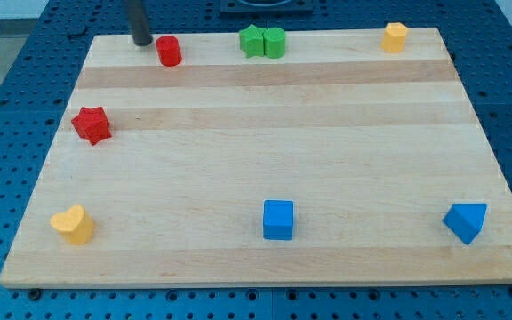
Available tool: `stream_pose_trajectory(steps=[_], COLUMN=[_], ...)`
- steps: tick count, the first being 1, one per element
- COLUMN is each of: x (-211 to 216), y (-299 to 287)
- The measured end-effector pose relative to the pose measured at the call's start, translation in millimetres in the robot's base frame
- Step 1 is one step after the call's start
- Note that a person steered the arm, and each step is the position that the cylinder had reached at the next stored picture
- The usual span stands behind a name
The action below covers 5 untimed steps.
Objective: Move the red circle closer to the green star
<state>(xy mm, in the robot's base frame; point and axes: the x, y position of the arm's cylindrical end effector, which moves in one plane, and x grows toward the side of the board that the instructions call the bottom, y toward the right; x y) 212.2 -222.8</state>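
Note:
The red circle (169, 51) is a short red cylinder near the board's top edge, left of centre. The green star (252, 41) stands further right along the top edge, touching a green round block (275, 42) on its right. My tip (141, 42) is the dark rod's lower end, just left of the red circle, with a small gap between them. The red circle and the green star are well apart.
A red star (92, 124) lies at the left edge. A yellow heart (73, 224) is at the bottom left, a blue cube (279, 219) at bottom centre, a blue triangle (466, 221) at bottom right, and a yellow block (395, 36) at top right. The wooden board (265, 133) rests on a blue perforated table.

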Motion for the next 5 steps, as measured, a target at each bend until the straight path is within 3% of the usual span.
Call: stream_pose_trajectory(steps=[1,2,4,5], x=[32.2,36.7,14.0,12.7], y=[-7.3,19.7,103.8,118.8])
